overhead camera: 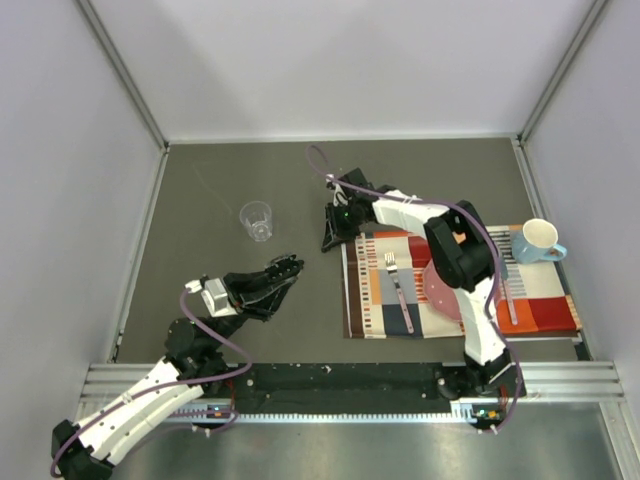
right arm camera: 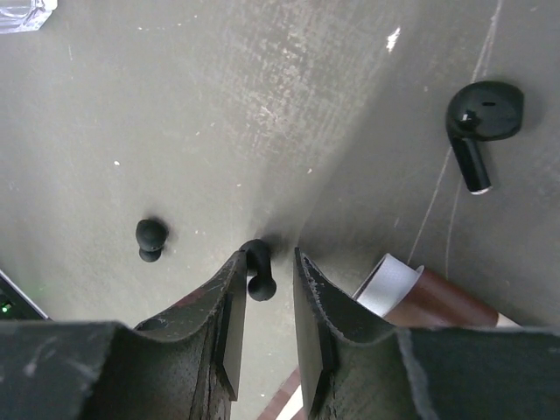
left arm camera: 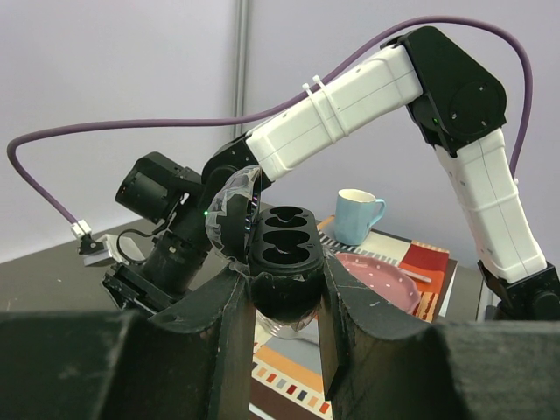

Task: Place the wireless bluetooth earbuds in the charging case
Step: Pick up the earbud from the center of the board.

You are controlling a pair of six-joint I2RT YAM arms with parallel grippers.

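Observation:
My left gripper [overhead camera: 284, 271] is shut on the black charging case [left arm camera: 284, 254] and holds it off the table, lid open, both sockets empty and facing the camera. My right gripper [right arm camera: 269, 259] points down at the table, left of the placemat, in the top view [overhead camera: 331, 238]. Its jaws stand a little apart. One tiny black earbud [right arm camera: 260, 273] lies between the fingertips, against the left finger. A second tiny black earbud [right arm camera: 150, 238] lies on the table to the left of the fingers. A larger glossy black stemmed earpiece [right arm camera: 479, 122] lies further off, at the upper right.
A clear plastic cup [overhead camera: 257, 220] stands to the left of my right gripper in the top view. The striped placemat [overhead camera: 370, 300] carries a pink plate [overhead camera: 437, 292], a fork [overhead camera: 398, 290] and a blue mug [overhead camera: 540, 241]. Its curled corner [right arm camera: 411, 289] lies right beside my right fingers.

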